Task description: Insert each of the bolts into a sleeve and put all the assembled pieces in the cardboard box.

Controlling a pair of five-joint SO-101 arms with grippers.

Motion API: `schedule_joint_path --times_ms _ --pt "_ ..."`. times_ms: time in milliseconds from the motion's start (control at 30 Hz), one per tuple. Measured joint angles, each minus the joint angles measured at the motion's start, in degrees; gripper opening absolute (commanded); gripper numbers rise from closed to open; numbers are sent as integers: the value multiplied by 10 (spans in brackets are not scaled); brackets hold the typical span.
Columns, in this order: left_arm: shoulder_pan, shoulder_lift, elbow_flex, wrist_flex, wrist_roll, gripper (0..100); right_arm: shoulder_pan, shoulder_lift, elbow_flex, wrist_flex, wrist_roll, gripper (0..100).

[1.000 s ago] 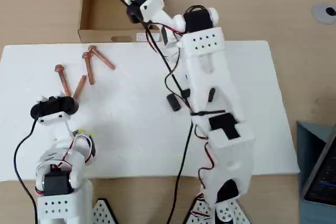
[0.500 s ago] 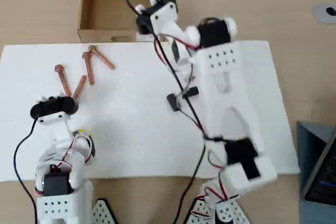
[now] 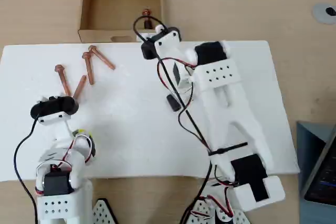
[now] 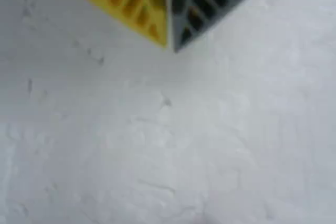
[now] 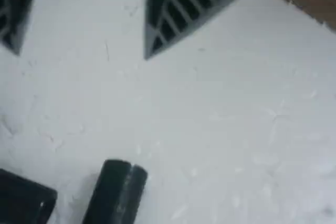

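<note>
Several copper bolts [image 3: 88, 67] lie loose on the white mat's far left. The cardboard box [image 3: 86, 3] stands beyond the mat, and inside it, against its right wall, rests a bolt in a dark sleeve [image 3: 147, 19]. My right arm [image 3: 215, 72] stretches over the mat's far middle, just short of the box. Its gripper [image 5: 84, 51] is open over bare mat, nothing between the fingers [image 5: 189, 3]. A black sleeve [image 5: 118, 192] lies on the mat close by. My left gripper [image 4: 170, 38] is shut and empty above the mat at the near left.
A black sleeve [image 3: 173, 102] lies mid-mat beside the right arm's cable. The white mat [image 3: 131, 140] has free room between the arms. A dark device [image 3: 320, 177] sits off the mat at the near right.
My right arm drew back from over the box onto the mat's far edge, leaving the sleeved bolt showing in the box. The left arm kept still.
</note>
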Motion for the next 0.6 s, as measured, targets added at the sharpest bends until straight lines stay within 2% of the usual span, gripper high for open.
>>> schedule_joint_path --times_ms 233,600 --pt "0 0 0 0 0 5 0 0 91 -70 0 266" --pt "0 0 0 0 0 5 -34 60 92 -101 0 264"
